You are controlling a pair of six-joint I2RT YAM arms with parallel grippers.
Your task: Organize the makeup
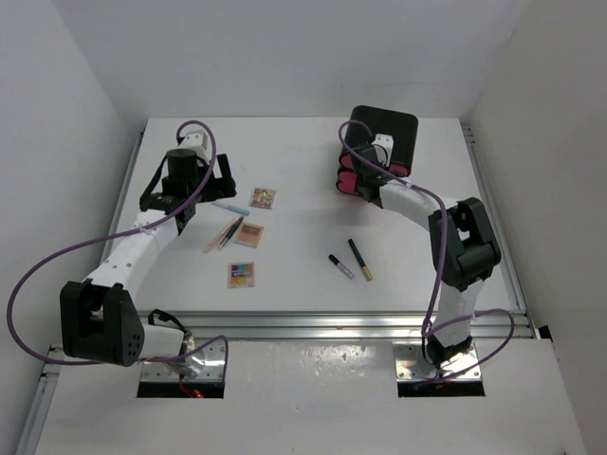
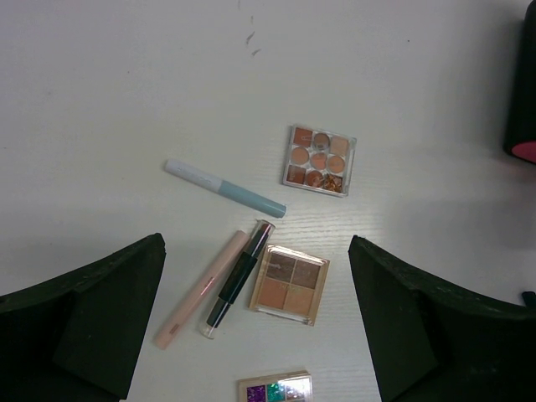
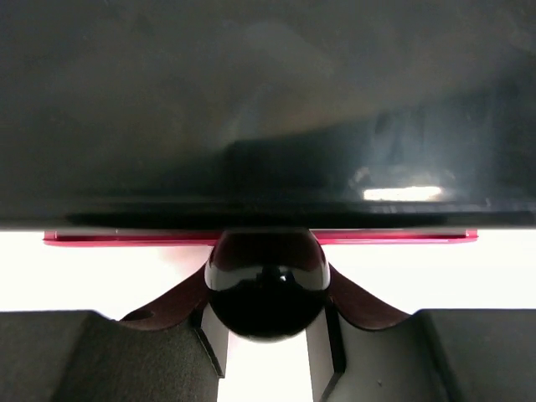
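Note:
The makeup lies left of the table's middle: a nine-pan tan palette [image 1: 263,198] [image 2: 319,159], a four-pan tan palette [image 1: 249,234] [image 2: 290,284], a multicolour palette [image 1: 242,274] [image 2: 275,389], a pale blue stick [image 1: 230,208] [image 2: 224,188], a pale pink stick [image 2: 201,289] and a black stick [image 2: 239,278]. Two more black sticks [image 1: 340,265] [image 1: 359,259] lie right of the middle. My left gripper [image 1: 190,194] [image 2: 255,244] is open and empty above the left group. My right gripper [image 1: 365,175] [image 3: 266,339] is shut on a round black drawer knob [image 3: 266,285].
The black box [image 1: 389,133] [image 3: 268,100] with pink drawers [image 1: 349,180] stands at the back right; its corner shows in the left wrist view [image 2: 523,84]. A pink drawer edge [image 3: 126,238] runs just above the knob. Walls close in the table on three sides.

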